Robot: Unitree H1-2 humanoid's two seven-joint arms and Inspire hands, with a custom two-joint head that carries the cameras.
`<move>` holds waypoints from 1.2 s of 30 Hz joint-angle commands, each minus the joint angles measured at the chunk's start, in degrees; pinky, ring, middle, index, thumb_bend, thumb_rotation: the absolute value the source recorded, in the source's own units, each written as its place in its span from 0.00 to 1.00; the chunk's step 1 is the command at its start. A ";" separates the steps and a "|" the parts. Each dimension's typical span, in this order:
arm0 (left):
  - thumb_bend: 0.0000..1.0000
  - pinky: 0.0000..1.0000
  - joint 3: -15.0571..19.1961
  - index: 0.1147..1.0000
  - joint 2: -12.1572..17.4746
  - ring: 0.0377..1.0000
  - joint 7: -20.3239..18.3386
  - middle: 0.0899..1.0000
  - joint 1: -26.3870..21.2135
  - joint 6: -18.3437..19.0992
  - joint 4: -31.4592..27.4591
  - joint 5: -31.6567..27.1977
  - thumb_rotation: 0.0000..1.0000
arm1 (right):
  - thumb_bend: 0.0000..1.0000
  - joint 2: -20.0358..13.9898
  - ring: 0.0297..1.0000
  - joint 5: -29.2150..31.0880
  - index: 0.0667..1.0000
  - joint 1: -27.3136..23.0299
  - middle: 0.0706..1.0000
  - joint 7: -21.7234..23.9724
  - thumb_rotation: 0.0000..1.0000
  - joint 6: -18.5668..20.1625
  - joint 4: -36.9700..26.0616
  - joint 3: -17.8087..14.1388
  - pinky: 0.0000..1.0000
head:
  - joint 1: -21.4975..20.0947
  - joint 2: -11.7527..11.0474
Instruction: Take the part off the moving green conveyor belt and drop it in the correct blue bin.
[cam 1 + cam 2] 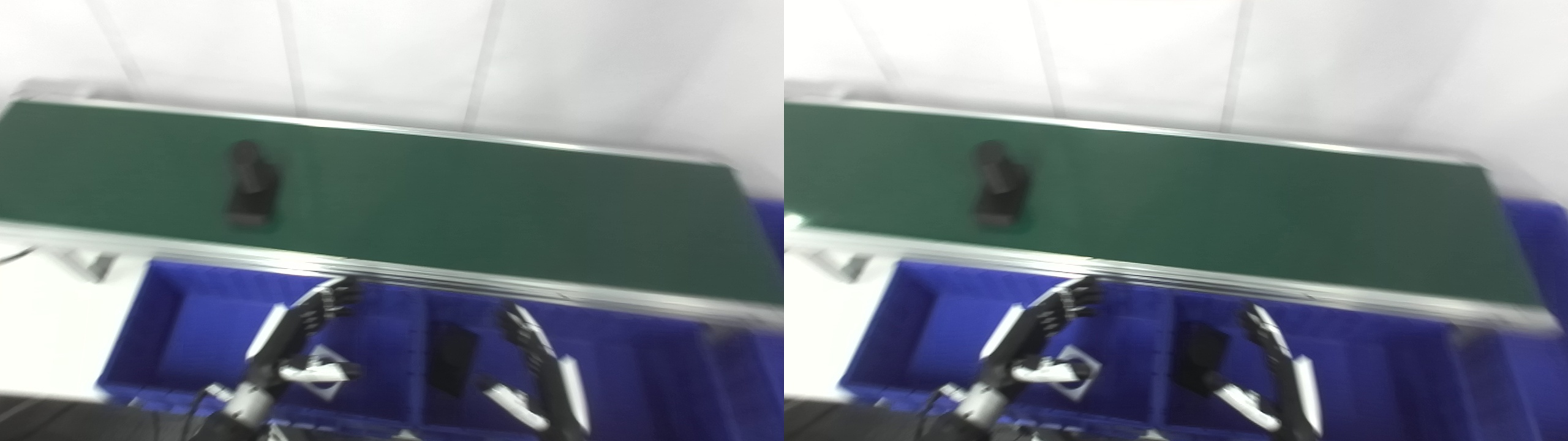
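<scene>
A dark part (250, 184) lies on the green conveyor belt (429, 208), left of centre; it also shows in the right eye view (997, 185). The frames are blurred. My left hand (306, 331) is open and empty, held over the left blue bin (184, 331), below and right of the part. My right hand (533, 361) is open and empty over the middle blue bin (612, 373). A dark flat part (452, 356) lies in that middle bin, left of my right hand. A white square label (324, 367) lies in the left bin under my left hand.
The belt's metal front rail (429, 278) runs between the belt and the bins. A further blue bin (768, 226) stands at the belt's right end. A white wall is behind the belt, and a white surface (49, 318) lies to the left of the bins.
</scene>
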 commanded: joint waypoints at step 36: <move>1.00 0.71 -9.21 0.76 3.21 0.77 13.49 0.77 -3.29 -2.03 5.53 2.81 0.34 | 0.91 0.56 0.86 -1.50 0.87 -15.59 0.86 4.56 0.57 3.29 -17.66 -3.87 0.79 | -0.96 -11.37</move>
